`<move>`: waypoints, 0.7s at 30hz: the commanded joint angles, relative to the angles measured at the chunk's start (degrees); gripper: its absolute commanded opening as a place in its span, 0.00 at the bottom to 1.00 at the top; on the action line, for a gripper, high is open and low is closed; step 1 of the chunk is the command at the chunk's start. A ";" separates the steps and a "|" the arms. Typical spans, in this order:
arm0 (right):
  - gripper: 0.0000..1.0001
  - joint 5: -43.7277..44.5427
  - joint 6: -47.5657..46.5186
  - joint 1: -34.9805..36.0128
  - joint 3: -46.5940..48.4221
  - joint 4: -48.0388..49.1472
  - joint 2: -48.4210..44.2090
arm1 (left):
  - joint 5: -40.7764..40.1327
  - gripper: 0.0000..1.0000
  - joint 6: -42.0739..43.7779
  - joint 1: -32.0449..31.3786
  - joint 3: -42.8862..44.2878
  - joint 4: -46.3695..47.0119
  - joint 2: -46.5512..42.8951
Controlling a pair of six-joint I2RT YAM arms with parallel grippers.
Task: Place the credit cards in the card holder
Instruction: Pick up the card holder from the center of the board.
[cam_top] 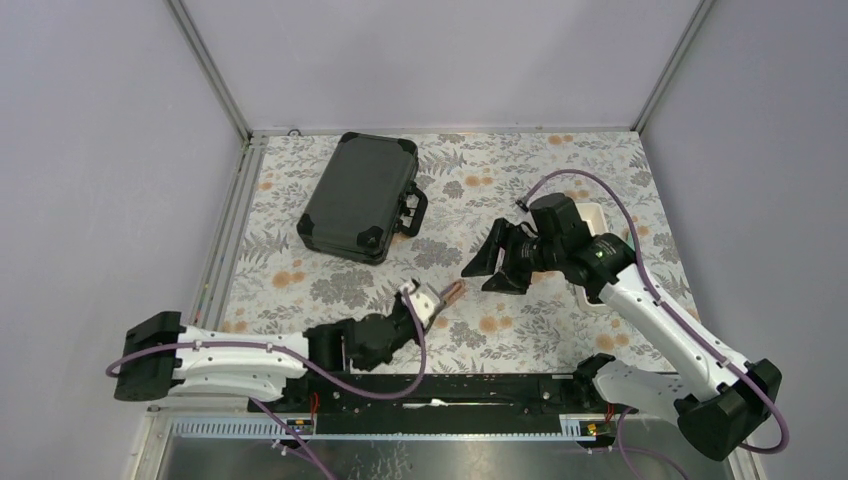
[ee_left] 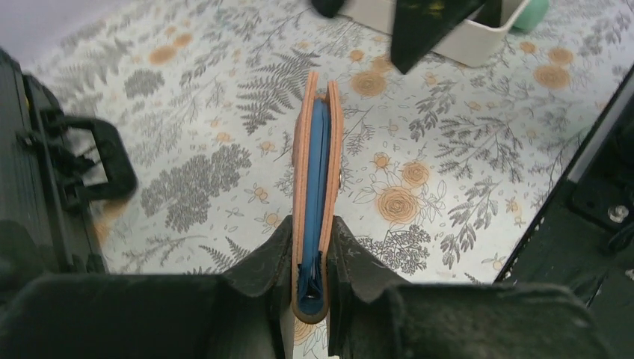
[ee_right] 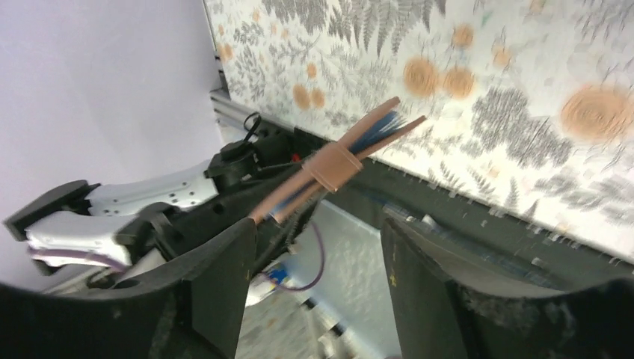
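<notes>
I am clamping my left gripper [ee_left: 310,243] on one end of the card holder [ee_left: 317,164], holding it edge-up off the table so that its blue pockets are fanning open at the far end, away from my fingers and toward my other arm. My right gripper [ee_right: 314,228] is hovering just ahead of that open edge, jaws wide and empty, lined up to feed it. I am seeing no credit cards; the white tray [ee_left: 463,46] behind my right gripper may be hiding them.

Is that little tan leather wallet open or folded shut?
Folded shut: the tan leather wallet shows two covers close together, blue lining between, pinched by the left gripper.
</notes>
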 commanded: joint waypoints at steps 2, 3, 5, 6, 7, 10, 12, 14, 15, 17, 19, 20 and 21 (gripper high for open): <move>0.70 4.86 -9.28 -0.34 -6.11 14.62 -5.02 | 13.68 0.00 -24.39 9.98 7.42 -17.65 -4.38; 0.67 3.00 -8.50 -0.38 -10.41 19.95 -5.93 | 16.34 0.00 -28.27 12.53 8.01 -20.18 -5.55; 0.60 -1.63 -5.93 -0.38 -15.32 32.56 -6.17 | 19.80 0.00 -33.46 16.13 8.32 -22.47 -8.00; 0.58 -3.55 -4.67 -0.32 -17.17 36.95 -6.02 | 21.53 0.00 -35.52 17.85 7.89 -22.75 -9.62; 0.57 -5.02 -3.73 -0.27 -18.62 42.54 -5.81 | 23.19 0.00 -37.66 19.59 7.30 -22.73 -11.29; 0.54 -8.65 -2.34 0.15 -20.86 51.50 -4.38 | 28.06 0.00 -42.22 24.62 5.89 -22.41 -16.11; 0.51 -9.70 -1.58 1.12 -21.94 56.21 -3.66 | 30.33 0.00 -43.59 26.27 5.51 -21.99 -17.42; 0.48 -10.33 -0.02 2.13 -22.88 61.68 -2.86 | 33.36 0.00 -44.97 27.11 4.79 -20.34 -17.96; 0.47 -10.41 0.73 2.62 -23.09 63.96 -2.38 | 35.93 0.00 -45.87 27.32 4.17 -17.86 -18.20; 0.46 -10.71 2.20 2.82 -23.50 68.20 -2.05 | 38.27 0.00 -48.05 27.57 2.66 -14.50 -18.70; 0.45 -10.48 2.73 2.81 -23.28 69.88 -2.29 | 38.89 0.00 -49.58 27.84 2.11 -13.01 -18.86; 0.44 -9.98 2.48 2.82 -23.05 69.35 -2.57 | 39.12 0.00 -49.74 28.01 2.14 -13.03 -18.82; 0.44 -9.31 1.92 2.83 -22.95 68.45 -2.83 | 39.35 0.00 -49.72 28.11 2.18 -12.88 -18.97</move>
